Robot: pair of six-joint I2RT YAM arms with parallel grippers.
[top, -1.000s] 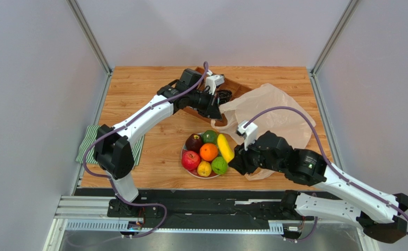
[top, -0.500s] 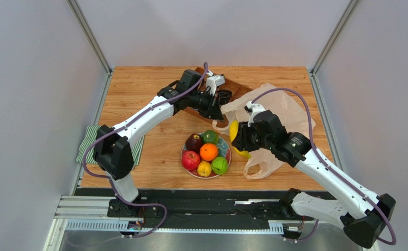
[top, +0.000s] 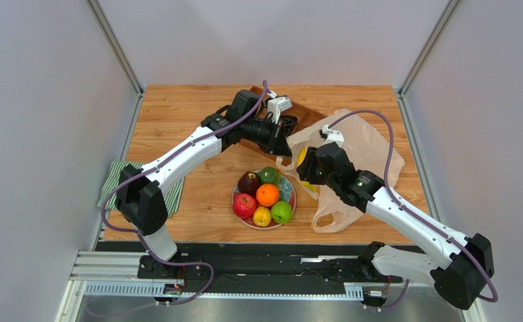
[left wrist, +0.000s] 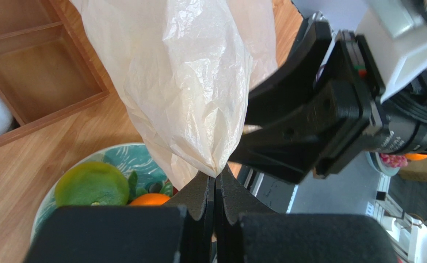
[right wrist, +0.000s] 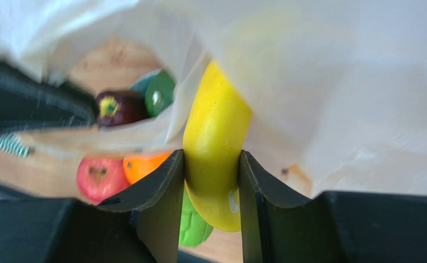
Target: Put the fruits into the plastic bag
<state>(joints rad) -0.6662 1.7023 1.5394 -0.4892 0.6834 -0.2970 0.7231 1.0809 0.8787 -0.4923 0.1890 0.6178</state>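
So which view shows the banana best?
Right wrist: the banana is close and central, clamped in the right gripper against the plastic bag. Top external shows only yellow slivers beside the arm; left wrist shows none.

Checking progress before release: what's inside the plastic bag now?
Only the banana, clamped in the right gripper, pokes into the mouth of the plastic bag. Its film hides the deeper interior.
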